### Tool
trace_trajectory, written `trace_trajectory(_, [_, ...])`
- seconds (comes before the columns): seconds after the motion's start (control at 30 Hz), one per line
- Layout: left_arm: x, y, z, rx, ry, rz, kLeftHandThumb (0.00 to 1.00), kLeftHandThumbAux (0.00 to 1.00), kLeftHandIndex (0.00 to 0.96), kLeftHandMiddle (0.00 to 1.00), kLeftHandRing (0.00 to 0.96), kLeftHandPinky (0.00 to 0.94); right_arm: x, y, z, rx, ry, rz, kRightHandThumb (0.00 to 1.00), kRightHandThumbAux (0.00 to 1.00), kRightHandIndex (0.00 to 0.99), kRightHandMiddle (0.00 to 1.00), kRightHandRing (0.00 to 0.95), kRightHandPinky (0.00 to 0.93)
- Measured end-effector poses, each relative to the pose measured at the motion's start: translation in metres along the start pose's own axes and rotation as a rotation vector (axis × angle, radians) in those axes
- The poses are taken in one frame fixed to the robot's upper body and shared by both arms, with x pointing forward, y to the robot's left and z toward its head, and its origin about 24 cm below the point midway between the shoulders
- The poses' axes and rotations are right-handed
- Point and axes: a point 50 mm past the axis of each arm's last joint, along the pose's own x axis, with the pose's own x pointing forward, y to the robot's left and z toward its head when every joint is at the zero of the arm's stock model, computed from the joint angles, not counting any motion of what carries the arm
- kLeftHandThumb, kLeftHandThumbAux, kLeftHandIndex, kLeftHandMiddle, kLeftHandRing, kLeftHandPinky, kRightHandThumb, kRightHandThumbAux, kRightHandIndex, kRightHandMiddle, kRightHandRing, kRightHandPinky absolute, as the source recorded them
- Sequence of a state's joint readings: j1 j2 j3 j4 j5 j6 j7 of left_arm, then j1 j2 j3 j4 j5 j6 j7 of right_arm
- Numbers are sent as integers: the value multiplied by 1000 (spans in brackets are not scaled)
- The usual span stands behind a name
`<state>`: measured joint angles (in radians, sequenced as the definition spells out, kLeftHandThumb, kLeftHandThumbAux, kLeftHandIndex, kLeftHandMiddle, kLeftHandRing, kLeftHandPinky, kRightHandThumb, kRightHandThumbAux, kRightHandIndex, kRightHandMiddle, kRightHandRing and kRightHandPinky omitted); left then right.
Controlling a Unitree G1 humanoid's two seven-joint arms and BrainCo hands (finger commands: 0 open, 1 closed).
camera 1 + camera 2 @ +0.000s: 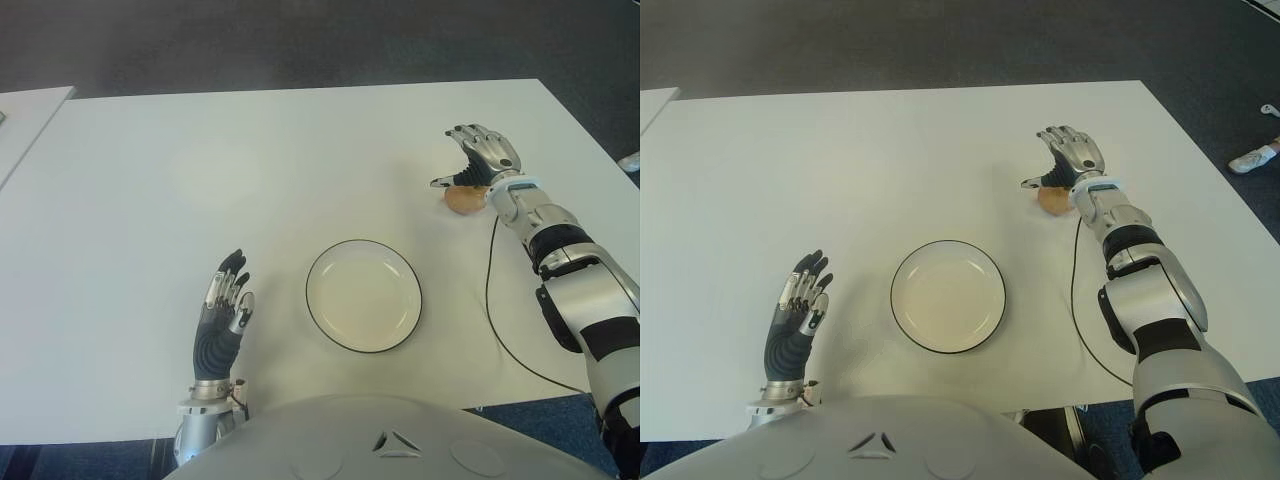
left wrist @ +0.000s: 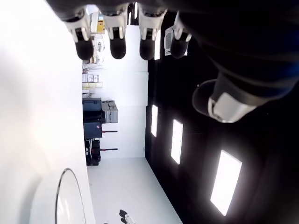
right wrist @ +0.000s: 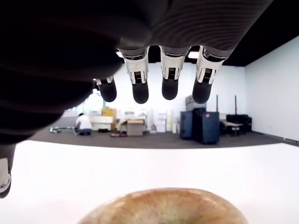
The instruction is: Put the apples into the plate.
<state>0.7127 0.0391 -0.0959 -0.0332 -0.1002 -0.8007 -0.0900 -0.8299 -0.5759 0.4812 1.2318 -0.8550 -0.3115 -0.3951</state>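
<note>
Bare table [image 1: 200, 180] around plate [image 1: 363, 296]

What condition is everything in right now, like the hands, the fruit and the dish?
Apple: on the table, under the right hand, not gripped.
Plate: empty, upright.
Right hand: open, fingers spread over the apple.
Left hand: open, holding nothing, left of the plate.

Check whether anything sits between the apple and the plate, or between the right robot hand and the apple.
Nothing visible does. The right robot hand is open directly over the apple, and only bare white table lies between the apple and the empty plate. The left robot hand shows on the plate's far side, out of that path.
</note>
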Motion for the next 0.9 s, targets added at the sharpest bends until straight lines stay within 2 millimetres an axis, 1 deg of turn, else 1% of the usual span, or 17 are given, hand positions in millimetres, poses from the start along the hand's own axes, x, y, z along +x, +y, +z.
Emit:
trace_trajectory(0.4, [0,3,0,-49,14,10,47,562,80,13,0,0,-2,6,-4,11,39,38,208,484,0,0,0,0])
trace_trajectory(0.6, [0,3,1,-57,17,9,71,551,88,16,0,0,-3,7,-6,20,54,45,213,492,0,0,0,0])
trace_trajectory(0.9, [0,3,3,-67,20,4,76,535,85,20,0,0,-5,11,-10,27,78,73,233,508,0,0,0,0])
